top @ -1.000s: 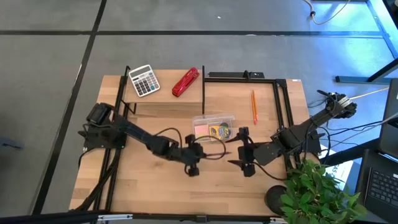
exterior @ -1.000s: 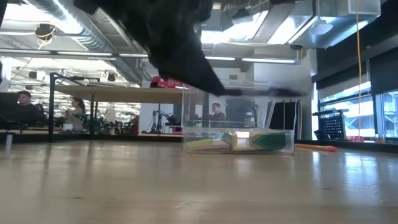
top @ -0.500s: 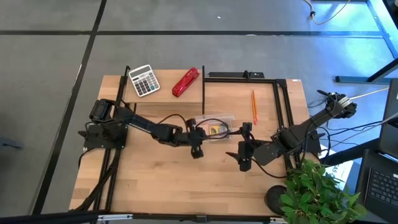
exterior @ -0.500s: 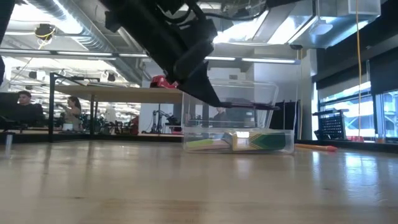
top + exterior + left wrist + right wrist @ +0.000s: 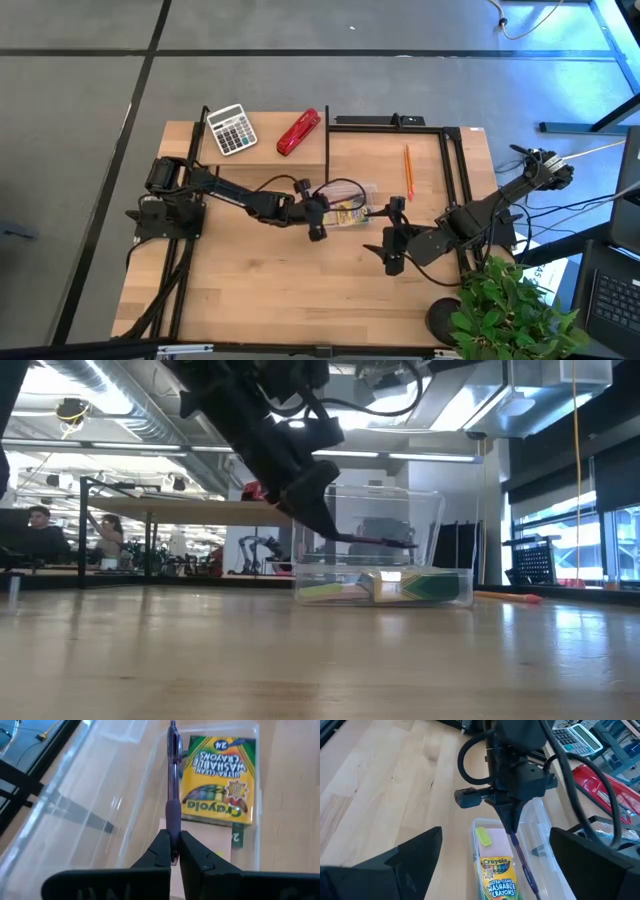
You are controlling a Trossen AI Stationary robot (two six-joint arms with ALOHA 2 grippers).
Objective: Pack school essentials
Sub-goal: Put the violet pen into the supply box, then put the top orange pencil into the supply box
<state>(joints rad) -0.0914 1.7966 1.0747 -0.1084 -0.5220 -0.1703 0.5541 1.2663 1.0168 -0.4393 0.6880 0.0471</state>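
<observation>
My left gripper [image 5: 318, 218] is shut on the dark purple pen [image 5: 173, 780] over the clear plastic box [image 5: 345, 205]. The box stands on the table and holds the yellow-green crayon box [image 5: 220, 780], the pink sticky-note pad [image 5: 492, 831] and the tiny yellow block [image 5: 482, 836] lying on that pad. In the low view the pen [image 5: 375, 541] hangs level above the box's low walls [image 5: 385, 575]. The orange pencil [image 5: 408, 168] lies on the table right of the box. My right gripper [image 5: 392, 238] waits open just right of the box. The scissors are out of view. My left gripper pinches the pen between its two fingers at its thick grip end [image 5: 172, 827]. The fingers [image 5: 312, 510] slant down from the table's left side, and the pen runs on beyond them in line with them. It is lifted clear and level, above the crayon box and pad.
A grey-white calculator [image 5: 232, 130] and a red stapler [image 5: 298, 132] sit on a raised shelf at the far left. A black frame [image 5: 445, 160] borders the far right part of the table. A potted plant [image 5: 510, 310] stands at the near right corner. Bare wood lies along the near side.
My left gripper has carried the pen from the near middle of the table toward the far edge until it is over the clear box. The pen has stayed level and now sits a little lower, still above the box's walls.
</observation>
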